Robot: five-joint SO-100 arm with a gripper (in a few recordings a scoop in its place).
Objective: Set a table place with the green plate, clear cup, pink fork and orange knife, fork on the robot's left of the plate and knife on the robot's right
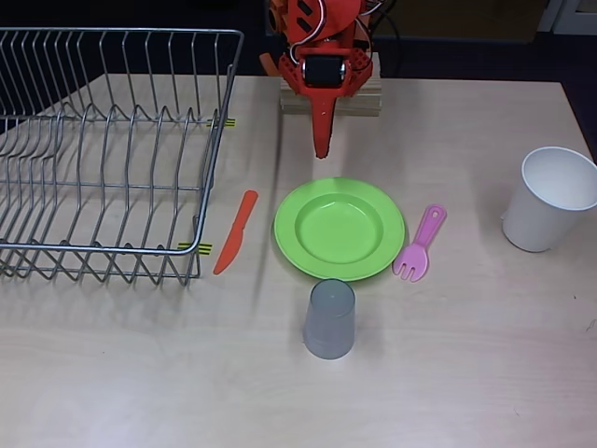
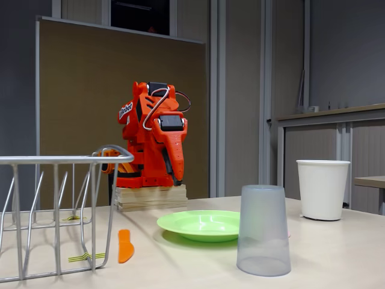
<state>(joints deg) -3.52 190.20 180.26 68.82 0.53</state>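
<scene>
The green plate point(image 1: 340, 228) point(image 2: 201, 224) lies in the middle of the table. In the overhead view the orange knife point(image 1: 235, 232) point(image 2: 125, 245) lies to its left, beside the rack, and the pink fork point(image 1: 420, 245) lies to its right, tines toward the front. The clear cup point(image 1: 330, 319) point(image 2: 263, 230) stands mouth down just in front of the plate, close to its rim. My gripper point(image 1: 322, 147) point(image 2: 178, 173) is folded back at the arm's base, behind the plate, pointing down. Its fingers are together and shut, with nothing held.
A wire dish rack point(image 1: 103, 149) point(image 2: 54, 211) fills the left side of the table. A white paper cup point(image 1: 550, 198) point(image 2: 323, 188) stands at the right. The arm's base sits on a wooden block point(image 1: 331, 98) point(image 2: 150, 197).
</scene>
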